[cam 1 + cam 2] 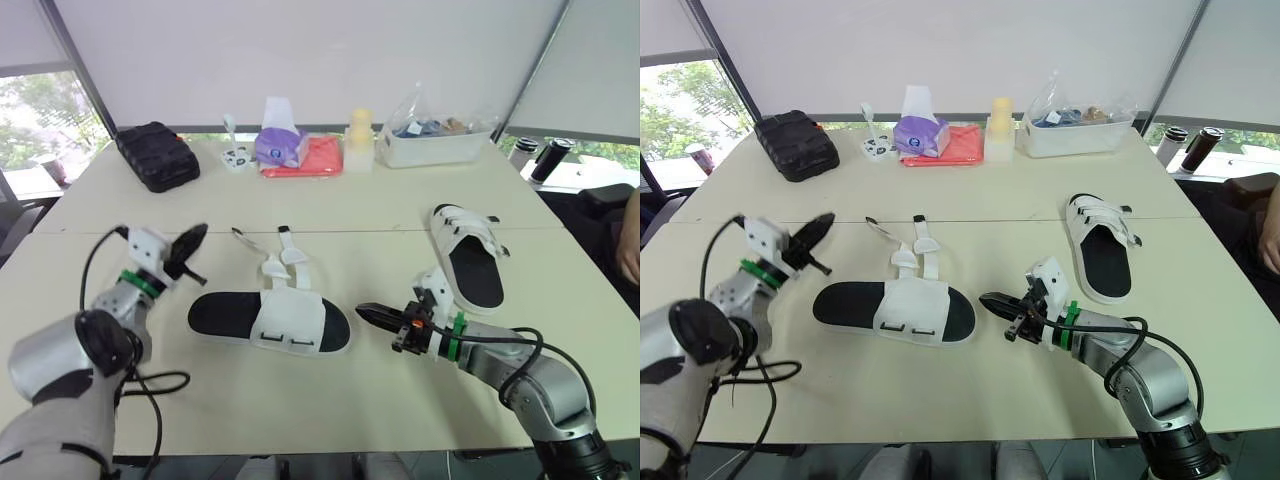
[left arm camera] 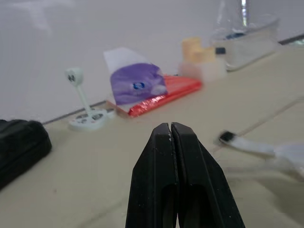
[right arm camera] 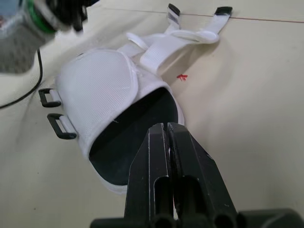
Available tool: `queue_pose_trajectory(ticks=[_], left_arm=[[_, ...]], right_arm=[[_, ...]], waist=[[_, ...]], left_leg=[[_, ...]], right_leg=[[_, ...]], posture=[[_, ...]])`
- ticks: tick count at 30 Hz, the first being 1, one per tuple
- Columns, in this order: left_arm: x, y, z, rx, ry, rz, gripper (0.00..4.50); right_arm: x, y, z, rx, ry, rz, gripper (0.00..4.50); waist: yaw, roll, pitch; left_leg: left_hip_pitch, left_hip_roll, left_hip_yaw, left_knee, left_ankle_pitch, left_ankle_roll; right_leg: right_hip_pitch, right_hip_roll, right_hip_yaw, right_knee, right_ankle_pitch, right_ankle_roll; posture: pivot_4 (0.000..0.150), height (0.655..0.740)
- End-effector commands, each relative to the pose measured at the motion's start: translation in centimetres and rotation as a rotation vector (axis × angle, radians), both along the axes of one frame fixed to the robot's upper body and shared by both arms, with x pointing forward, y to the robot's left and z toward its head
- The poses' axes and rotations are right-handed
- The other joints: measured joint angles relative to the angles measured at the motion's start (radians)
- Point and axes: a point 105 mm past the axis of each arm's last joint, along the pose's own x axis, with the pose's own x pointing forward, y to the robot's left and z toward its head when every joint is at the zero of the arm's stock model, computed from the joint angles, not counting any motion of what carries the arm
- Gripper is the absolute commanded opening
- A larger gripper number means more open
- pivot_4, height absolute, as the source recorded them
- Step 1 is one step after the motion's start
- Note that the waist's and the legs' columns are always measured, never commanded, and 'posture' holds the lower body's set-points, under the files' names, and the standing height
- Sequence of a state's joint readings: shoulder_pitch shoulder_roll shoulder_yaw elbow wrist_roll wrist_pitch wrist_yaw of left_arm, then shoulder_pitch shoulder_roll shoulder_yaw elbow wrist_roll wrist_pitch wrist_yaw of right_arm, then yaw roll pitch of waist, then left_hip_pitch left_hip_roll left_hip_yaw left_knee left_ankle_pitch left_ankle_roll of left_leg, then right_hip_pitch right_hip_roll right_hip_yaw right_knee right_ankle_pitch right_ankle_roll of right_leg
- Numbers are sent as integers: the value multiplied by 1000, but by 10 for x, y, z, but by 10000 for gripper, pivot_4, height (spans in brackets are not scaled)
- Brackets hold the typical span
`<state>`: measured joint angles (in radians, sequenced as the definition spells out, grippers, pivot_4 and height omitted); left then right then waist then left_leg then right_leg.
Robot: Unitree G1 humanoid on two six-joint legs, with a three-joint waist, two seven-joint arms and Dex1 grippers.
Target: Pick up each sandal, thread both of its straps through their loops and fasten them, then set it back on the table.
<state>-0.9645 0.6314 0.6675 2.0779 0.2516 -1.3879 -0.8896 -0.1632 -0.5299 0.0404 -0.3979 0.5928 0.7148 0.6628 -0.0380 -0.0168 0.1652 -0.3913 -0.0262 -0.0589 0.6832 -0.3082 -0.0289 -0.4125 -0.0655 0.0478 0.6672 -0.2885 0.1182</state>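
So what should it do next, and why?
Probably open the right gripper and close it on the nearest end of the middle sandal to lift it. That sandal's two straps lie loose and unfastened, and the right gripper, shut and empty, points at its end from close by. The left gripper is shut and empty too.
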Motion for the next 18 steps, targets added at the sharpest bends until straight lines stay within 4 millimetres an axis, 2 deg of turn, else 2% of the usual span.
queue_pose_trajectory(ticks=[1,4,8,12,15,18], left_arm=[[-31,-13,-28,54,-48,-18,0],[-43,2,-41,14,-29,86,0],[-45,18,-37,-44,-59,214,0],[-19,38,-9,-193,-105,364,0],[1,46,15,-251,-102,359,0],[22,53,53,-303,-99,314,0]], right_arm=[[0,5,7,13,-33,25,898],[0,8,7,17,-30,33,898],[-1,10,6,19,-23,39,898],[-1,11,7,20,-19,45,898],[-1,11,7,19,-17,48,898],[-1,11,7,17,-15,49,898]], waist=[[-2,1,-1],[-7,19,-12],[-20,21,-14],[-21,20,-13],[-6,15,-13],[-3,13,-12]], left_leg=[[0,0,0,0,0,0],[5,0,3,-3,-1,1],[19,2,9,-10,-2,3],[18,3,9,-11,-2,3],[15,3,8,-10,-1,2],[13,2,7,-7,-1,3]], right_leg=[[0,0,0,0,0,0],[3,-1,1,-1,0,0],[10,0,2,-1,0,0],[9,1,2,-1,0,0],[7,0,1,-1,0,0],[7,0,-1,-1,0,0]], posture=[[1500,7400],[1500,7400],[1500,7400],[1500,7400],[1500,7400],[1500,7400]])
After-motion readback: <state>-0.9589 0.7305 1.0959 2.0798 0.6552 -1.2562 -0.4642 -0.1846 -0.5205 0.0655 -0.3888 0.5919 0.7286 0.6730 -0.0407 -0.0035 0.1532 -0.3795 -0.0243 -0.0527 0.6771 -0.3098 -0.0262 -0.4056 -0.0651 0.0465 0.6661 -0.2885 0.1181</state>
